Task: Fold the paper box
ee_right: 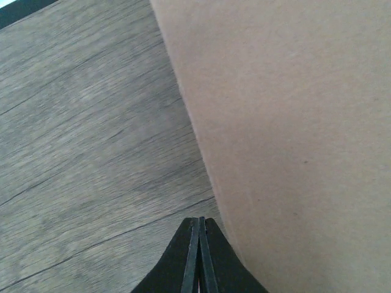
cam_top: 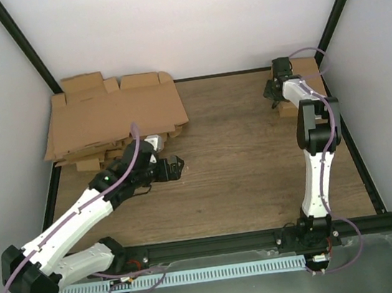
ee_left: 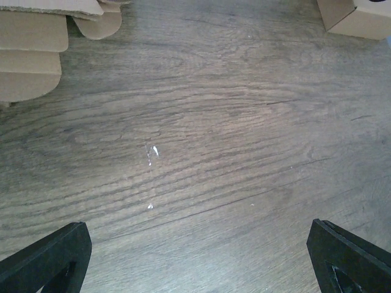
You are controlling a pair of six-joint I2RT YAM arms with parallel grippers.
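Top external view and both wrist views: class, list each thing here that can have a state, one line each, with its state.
Plain brown cardboard paper box: formed up with raised sides, lying beside the right gripper.
Pile of flat brown cardboard blanks: unfolded, stacked.
Left gripper: open, empty.
Right gripper: shut, holding nothing.

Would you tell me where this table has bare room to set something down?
The widest bare wood is the table's middle, between the open left gripper and the right arm. The far left corner is crowded by the pile of blanks; the far right holds the paper box and the shut right gripper.
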